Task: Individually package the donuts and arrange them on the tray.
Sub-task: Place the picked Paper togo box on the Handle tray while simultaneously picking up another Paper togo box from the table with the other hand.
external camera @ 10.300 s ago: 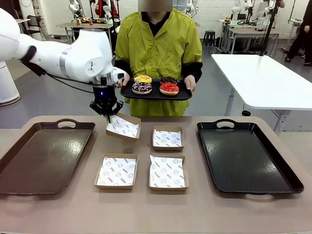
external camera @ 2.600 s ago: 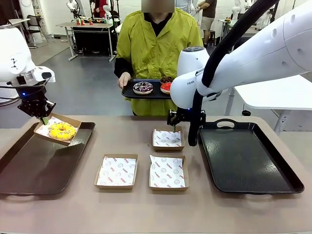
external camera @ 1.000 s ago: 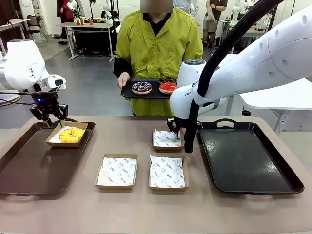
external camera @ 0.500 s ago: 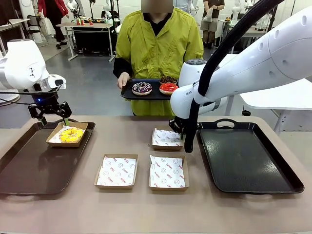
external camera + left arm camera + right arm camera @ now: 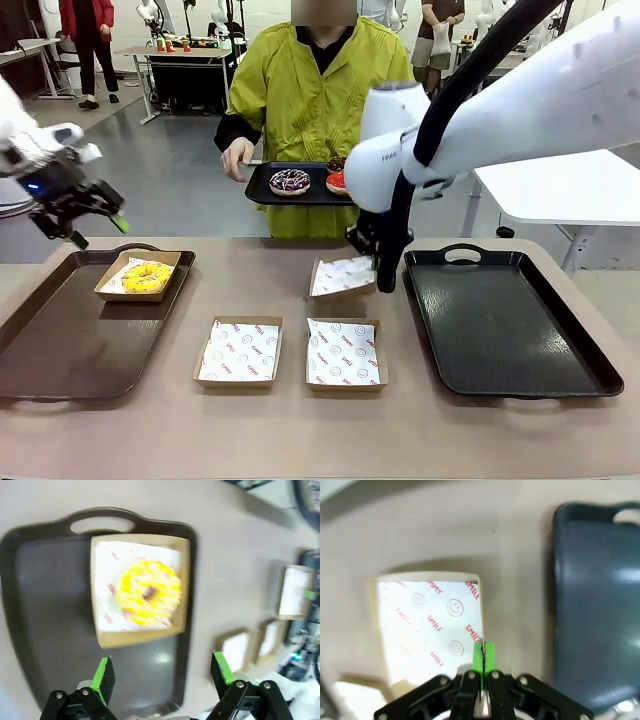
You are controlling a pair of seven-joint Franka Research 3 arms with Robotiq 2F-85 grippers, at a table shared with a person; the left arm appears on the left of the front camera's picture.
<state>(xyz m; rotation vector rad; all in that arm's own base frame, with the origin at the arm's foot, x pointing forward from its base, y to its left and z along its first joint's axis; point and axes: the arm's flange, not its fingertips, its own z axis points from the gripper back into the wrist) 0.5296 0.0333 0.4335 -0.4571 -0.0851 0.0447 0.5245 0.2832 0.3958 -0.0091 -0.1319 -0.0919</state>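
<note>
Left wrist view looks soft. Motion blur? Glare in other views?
Left wrist view: yes, yellow-iced ring donut and its shallow cardboard box smeared. Right wrist view: soft at edges, glare on black plastic tray. Front view: sharp, left gripper slightly blurred.

Left pincer [image 5: 162,672] spread, right pincer [image 5: 483,652] clamped

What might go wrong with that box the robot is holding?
The right gripper pinches only one rim of the box, which hangs tilted, so it might slip free or its paper liner might slide out. The arm is also near the person's donut tray, so it might bump it.
</note>
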